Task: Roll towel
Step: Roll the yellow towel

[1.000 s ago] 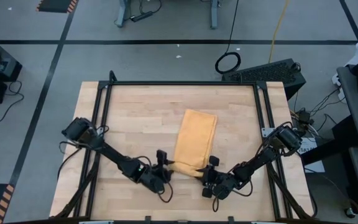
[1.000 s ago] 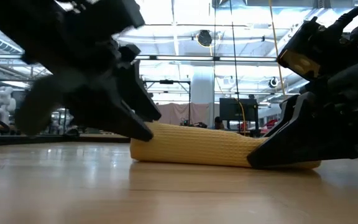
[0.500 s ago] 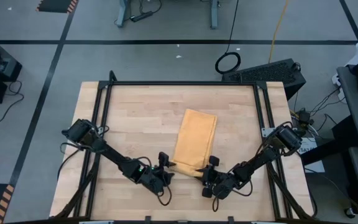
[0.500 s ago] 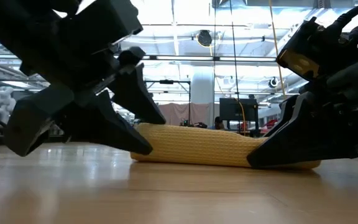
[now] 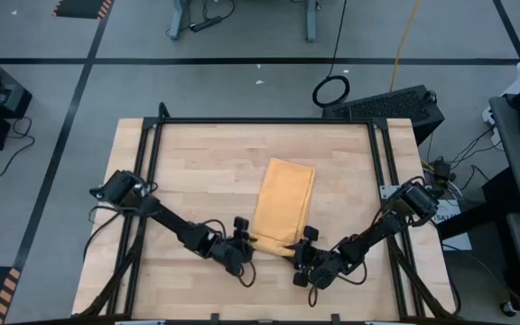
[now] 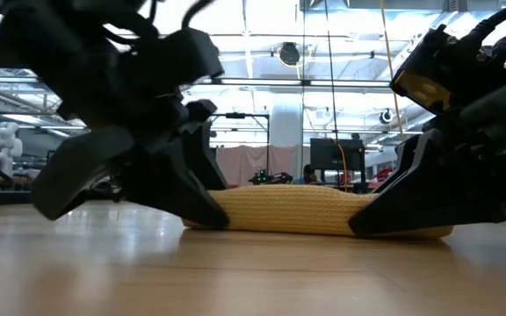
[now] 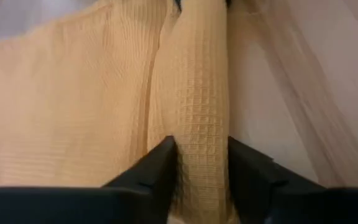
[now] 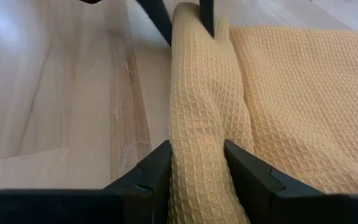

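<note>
Yellow towel [image 5: 283, 206] folded, lying right of tabletop [image 5: 197, 171] centre, rolled end toward front edge. Left gripper [image 5: 243, 242] pinching roll's left end, jaws narrow around cloth. Right gripper [image 5: 307, 246] likewise clamping roll's right end.

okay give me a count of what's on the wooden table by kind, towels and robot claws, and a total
Towels: 1, the mustard-yellow towel.
Robot claws: 2, the left claw and the right claw, each closed on the towel's rolled near edge.
Total: 3.
</note>
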Controlling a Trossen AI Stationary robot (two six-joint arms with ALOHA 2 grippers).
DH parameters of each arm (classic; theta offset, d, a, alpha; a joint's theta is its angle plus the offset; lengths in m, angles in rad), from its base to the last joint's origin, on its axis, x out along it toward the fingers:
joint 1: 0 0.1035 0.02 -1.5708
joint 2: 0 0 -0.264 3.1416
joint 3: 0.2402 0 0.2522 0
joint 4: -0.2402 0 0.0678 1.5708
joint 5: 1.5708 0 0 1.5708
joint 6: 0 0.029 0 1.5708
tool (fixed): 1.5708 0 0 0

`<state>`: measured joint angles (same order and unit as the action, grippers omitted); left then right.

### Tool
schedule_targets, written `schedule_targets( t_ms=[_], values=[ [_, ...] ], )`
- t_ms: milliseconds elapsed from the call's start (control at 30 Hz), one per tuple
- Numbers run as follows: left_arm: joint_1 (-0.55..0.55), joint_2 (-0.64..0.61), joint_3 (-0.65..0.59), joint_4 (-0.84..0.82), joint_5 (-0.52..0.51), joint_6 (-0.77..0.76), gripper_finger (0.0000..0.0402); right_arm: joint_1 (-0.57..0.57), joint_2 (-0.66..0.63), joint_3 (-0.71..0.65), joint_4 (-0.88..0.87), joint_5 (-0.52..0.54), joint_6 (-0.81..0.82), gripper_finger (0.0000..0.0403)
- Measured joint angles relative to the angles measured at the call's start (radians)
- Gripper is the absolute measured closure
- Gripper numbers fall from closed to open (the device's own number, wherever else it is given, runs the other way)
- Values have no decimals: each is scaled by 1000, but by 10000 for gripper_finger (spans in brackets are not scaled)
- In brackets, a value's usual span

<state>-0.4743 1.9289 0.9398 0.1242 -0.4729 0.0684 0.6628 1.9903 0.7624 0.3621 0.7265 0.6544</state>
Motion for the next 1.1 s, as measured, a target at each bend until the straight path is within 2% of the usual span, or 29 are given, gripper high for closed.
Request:
schedule_targets(
  t_ms=[233, 400, 567, 700, 933, 1100],
  values=[
    [69, -2, 1, 20, 169, -111, 379, 1, -13, -1, 4, 1, -63, 279],
    [120, -5, 3, 28, 332, -204, 381, 7, -54, -4, -18, -11, -146, 263],
    [170, -5, 5, 35, 584, -280, 377, 32, -119, -4, -73, -18, -209, 213],
    [201, -3, 3, 47, 739, -353, 377, 80, -163, -4, -121, -11, -260, 172],
    [227, 0, 1, 46, 917, -480, 376, 172, -178, -3, -114, 27, -337, 136],
    [245, 0, 1, 48, 951, -534, 376, 188, -135, -2, 36, 59, -425, 131]
  ],
)
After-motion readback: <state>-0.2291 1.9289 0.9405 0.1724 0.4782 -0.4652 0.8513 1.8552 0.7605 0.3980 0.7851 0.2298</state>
